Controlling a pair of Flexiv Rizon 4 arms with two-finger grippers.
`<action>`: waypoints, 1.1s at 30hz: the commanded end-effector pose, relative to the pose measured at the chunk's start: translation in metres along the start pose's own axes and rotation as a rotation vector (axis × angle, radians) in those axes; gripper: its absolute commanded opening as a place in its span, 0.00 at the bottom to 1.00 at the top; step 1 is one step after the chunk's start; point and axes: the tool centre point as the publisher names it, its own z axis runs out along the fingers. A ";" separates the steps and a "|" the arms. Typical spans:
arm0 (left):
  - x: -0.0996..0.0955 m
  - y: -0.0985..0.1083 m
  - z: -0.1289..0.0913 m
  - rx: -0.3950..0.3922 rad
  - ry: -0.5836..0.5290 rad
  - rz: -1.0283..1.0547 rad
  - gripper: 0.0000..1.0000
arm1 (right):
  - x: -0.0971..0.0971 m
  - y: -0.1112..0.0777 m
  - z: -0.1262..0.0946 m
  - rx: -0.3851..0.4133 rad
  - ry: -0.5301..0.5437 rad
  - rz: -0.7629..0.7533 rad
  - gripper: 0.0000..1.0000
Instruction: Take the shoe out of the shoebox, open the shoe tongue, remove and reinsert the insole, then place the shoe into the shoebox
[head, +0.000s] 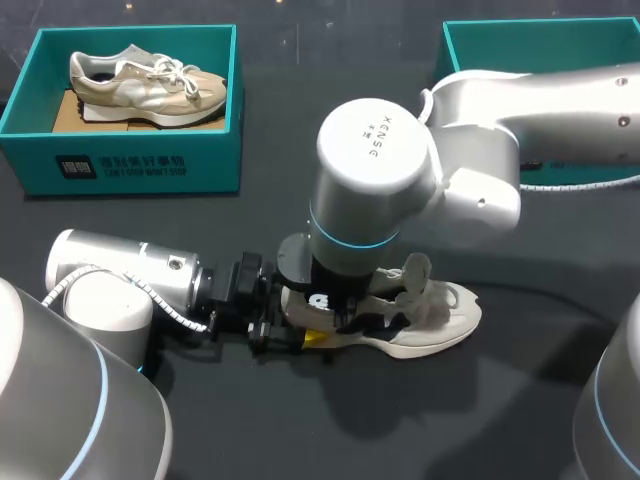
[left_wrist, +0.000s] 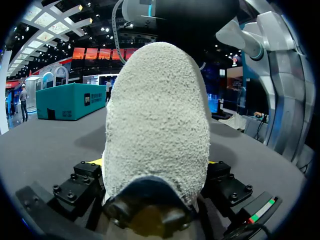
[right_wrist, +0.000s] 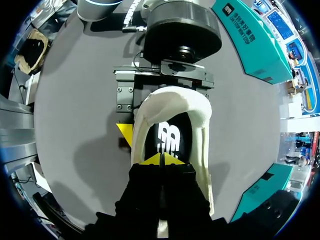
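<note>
Cream shoe (head: 440, 322), heel pinched by left pincer (head: 302, 333); right pincer (right_wrist: 162, 159) pressed together (over logo-printed insole (right_wrist: 172, 131))

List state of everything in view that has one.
white shoe, upright on table, tongue up
left gripper, shut on white shoe at heel
right gripper, shut, tips inside white shoe above insole
insole, inside white shoe
teal shoebox, open, holds beige shoe
beige shoe, laced, lying in teal shoebox
</note>
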 end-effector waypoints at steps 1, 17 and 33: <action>-0.002 0.002 0.001 -0.001 -0.001 0.000 0.00 | -0.002 -0.007 0.006 0.004 0.003 0.005 0.00; -0.002 0.002 0.001 -0.001 -0.001 0.000 0.00 | -0.006 -0.038 0.002 0.064 -0.031 0.090 0.00; -0.002 0.002 0.001 -0.001 -0.001 0.000 0.00 | -0.022 -0.049 0.013 0.070 -0.017 0.100 0.38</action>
